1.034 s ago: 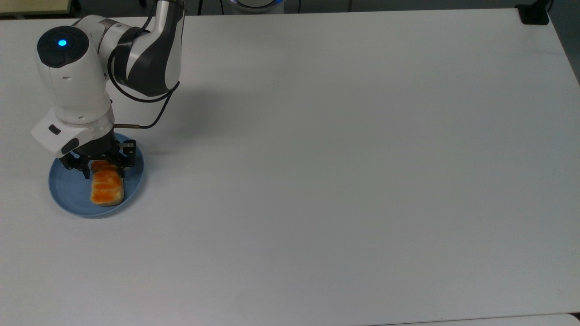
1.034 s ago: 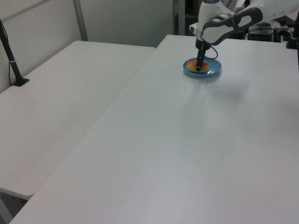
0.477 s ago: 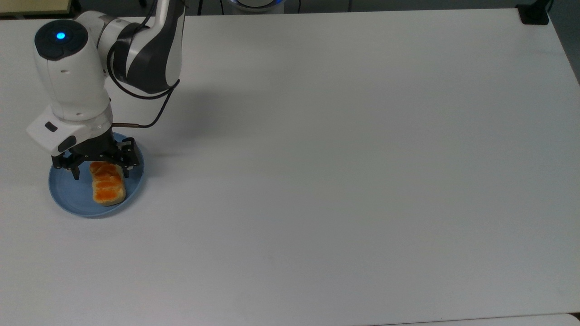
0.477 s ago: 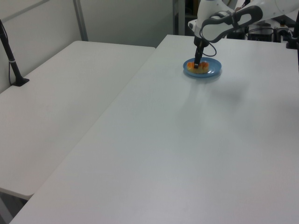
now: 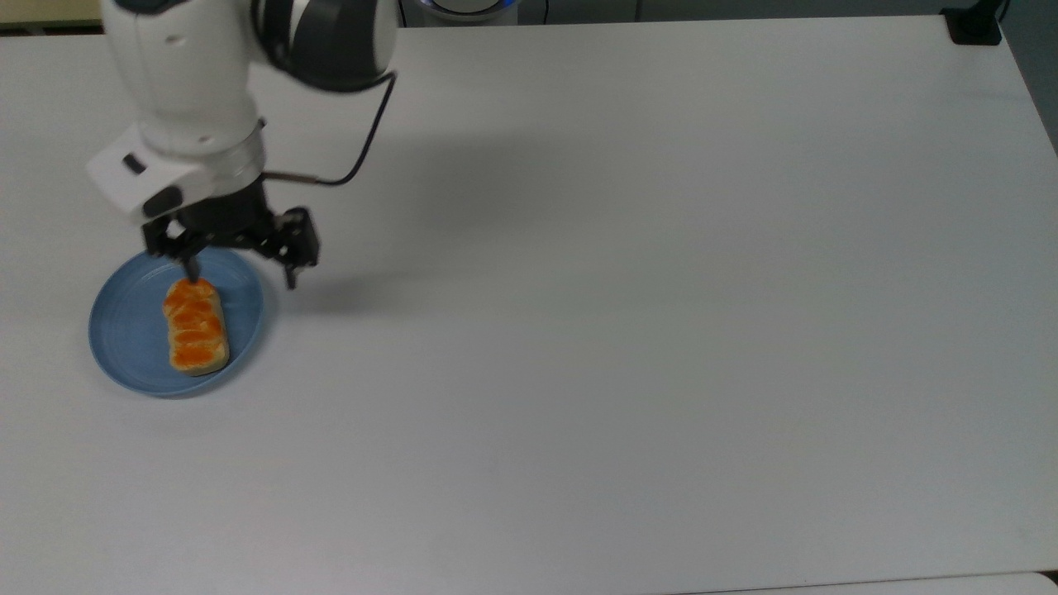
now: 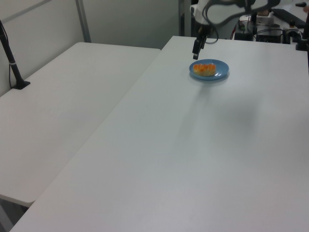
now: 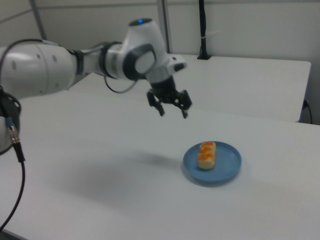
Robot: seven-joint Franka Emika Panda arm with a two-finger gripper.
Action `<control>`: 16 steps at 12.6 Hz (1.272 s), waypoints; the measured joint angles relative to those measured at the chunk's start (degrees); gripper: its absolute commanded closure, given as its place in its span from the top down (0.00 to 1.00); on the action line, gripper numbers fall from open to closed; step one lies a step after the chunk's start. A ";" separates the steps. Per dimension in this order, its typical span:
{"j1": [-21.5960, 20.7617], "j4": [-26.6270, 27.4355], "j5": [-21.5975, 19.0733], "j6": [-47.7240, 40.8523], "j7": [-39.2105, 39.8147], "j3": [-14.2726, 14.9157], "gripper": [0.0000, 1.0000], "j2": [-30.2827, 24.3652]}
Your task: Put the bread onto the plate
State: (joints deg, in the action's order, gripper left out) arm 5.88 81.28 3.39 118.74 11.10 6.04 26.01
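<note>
Below the jaws (image 5: 240, 273) and toward the top view's left, the bread (image 5: 196, 326) lies flat inside the light-blue plate (image 5: 124, 326) on the white table (image 5: 620, 289). Spread and empty, the jaws hang clear above, so the placing looks done.

A robotics lab: plain white tables (image 6: 145, 145) (two side by side), partition walls (image 7: 240, 25), cabling (image 7: 15, 165).

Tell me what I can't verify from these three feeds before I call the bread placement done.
- The bread's underside and its contact with the plate: hidden by the loaf itself in the top view.
- Bread detail in the left view: too small.
- The arm's base: cut off by the edges in all views.
- The gripper: open, empty, slightly blurred.
</note>
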 measured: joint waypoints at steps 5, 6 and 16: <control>-7.64 0.07 -0.01 -19.43 -11.42 -0.07 1.00 -11.58; -8.93 0.42 -0.01 -21.75 -12.83 -0.06 1.00 -13.13; -10.54 4.04 -0.01 -24.54 -15.01 0.84 1.00 -18.54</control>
State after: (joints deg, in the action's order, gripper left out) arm -4.66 85.32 3.38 94.19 -3.91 6.87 7.47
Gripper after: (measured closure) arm 0.000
